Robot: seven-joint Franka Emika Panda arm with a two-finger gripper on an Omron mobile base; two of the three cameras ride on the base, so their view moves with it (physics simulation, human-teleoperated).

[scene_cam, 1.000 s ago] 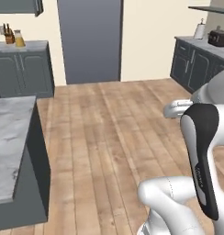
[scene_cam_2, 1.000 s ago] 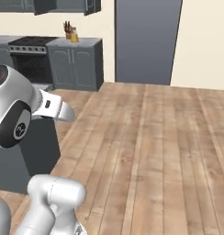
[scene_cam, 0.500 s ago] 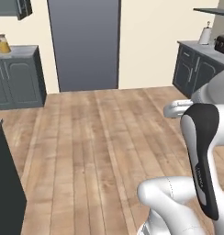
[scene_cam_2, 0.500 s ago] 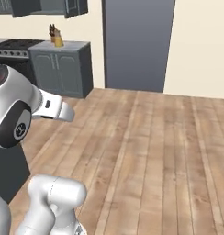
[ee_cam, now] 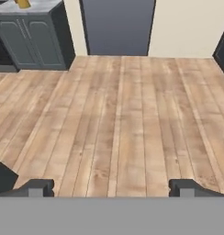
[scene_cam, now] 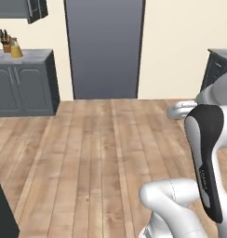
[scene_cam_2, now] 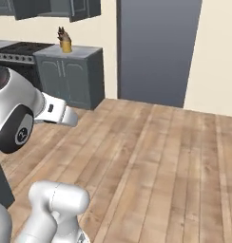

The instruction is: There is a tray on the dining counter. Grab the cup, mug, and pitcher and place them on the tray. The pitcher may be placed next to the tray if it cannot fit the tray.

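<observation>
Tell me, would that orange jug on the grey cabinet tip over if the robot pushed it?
The orange jug looks wider at its bottom than its top, so it would probably slide rather than tip. It seems full of liquid, so likely heavy. A knife block stands close beside it and might get bumped.

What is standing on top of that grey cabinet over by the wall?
On the grey cabinet stand a yellow-orange container and, close behind it, a knife block with dark handles. The cabinet doors are shut, so its inside is hidden.
</observation>
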